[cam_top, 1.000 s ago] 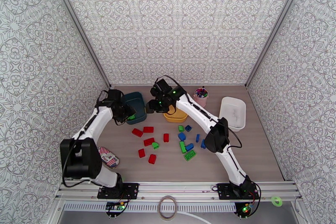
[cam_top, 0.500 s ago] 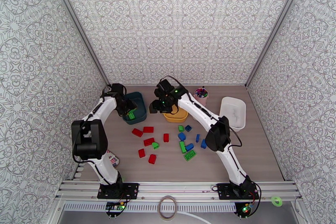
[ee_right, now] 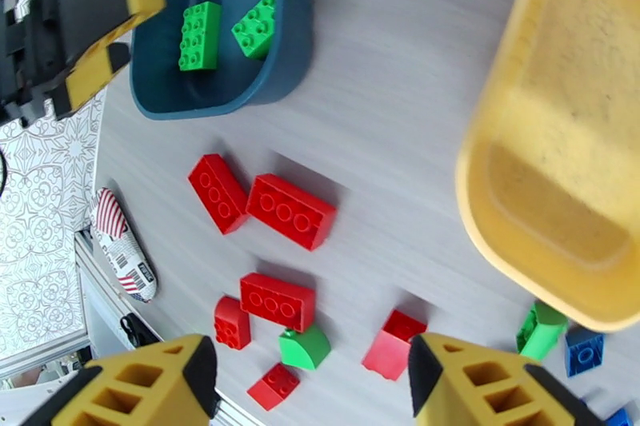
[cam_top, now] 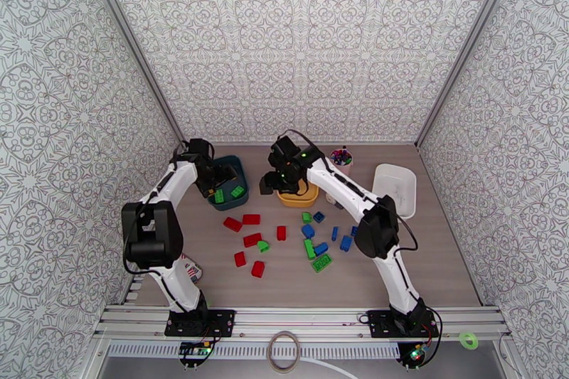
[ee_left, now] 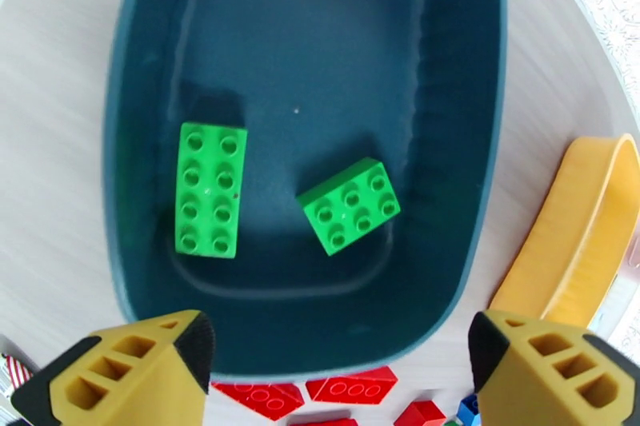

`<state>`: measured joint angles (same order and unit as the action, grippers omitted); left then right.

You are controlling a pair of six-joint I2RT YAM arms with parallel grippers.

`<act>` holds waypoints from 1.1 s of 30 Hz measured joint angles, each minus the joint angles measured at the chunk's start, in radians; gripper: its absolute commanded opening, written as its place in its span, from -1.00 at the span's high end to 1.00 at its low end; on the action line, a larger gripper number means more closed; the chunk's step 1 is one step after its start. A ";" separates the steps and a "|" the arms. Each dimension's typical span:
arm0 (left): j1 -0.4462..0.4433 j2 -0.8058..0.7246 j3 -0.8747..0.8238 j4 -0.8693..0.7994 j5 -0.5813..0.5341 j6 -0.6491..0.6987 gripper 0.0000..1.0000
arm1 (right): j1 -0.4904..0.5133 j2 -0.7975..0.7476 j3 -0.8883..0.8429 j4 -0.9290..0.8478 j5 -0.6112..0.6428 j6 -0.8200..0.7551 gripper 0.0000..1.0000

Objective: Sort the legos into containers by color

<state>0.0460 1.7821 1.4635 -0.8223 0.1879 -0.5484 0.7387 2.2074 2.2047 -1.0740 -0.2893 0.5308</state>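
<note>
At 11 o'clock on the worktop (cam_top: 441,267): teal tub (ee_left: 128,180), with two green pieces flat on its floor. The long green brick (ee_left: 210,189) is toward 9 o'clock and the short green brick (ee_left: 350,205) sits askew near the middle; the two are apart.
left claw (ee_left: 336,348): hangs above the teal tub's near rim, fingers spread wide, nothing between them.
right claw (ee_right: 310,364): fingers apart and empty, over the worktop between the teal tub and the yellow tub (ee_right: 512,204).
yellow tub: 12 o'clock; the part I can see holds no bricks.
white tub (cam_top: 395,188): 2 o'clock, well apart from the loose pieces.
red bricks (cam_top: 249,238): loose, at 7 o'clock from the yellow tub, with a curved green piece (ee_right: 304,346) among them.
blue and green bricks (cam_top: 320,238): loose and mixed, at 5 o'clock from the yellow tub, several touching.
stage (my reading): green begun, red and blue not begun; most of the sort remains.
risk 1: both arms sit close together at the far side, so a reach by either toward the red bricks could knock the other.
risk 2: a claw closing in the mixed group may pinch two colours at once or shove a neighbour, because the pieces sit tight.
hard to make out: the inside of the white tub is washed out; the yellow tub's far end is cut off in the right wrist view; bricks beside the right arm are too small to count surely.
</note>
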 measured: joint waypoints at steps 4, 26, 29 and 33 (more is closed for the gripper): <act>-0.028 -0.117 -0.061 -0.004 -0.022 0.000 -0.85 | 0.000 -0.083 -0.116 0.015 0.038 0.000 -0.36; -0.405 -0.579 -0.427 -0.031 -0.156 -0.095 -0.99 | 0.000 -0.587 -0.821 0.147 0.205 0.062 -0.52; -0.483 -0.579 -0.453 -0.037 -0.172 -0.130 -0.93 | 0.000 -0.639 -0.882 0.151 0.211 0.078 -0.49; -0.582 -0.582 -0.512 -0.042 -0.187 -0.185 -0.85 | 0.000 -0.684 -0.950 0.154 0.213 0.100 -0.46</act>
<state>-0.5358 1.2003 0.9516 -0.8639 0.0010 -0.7338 0.7387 1.5234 1.2549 -0.9199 -0.0761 0.6308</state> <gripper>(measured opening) 0.937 0.737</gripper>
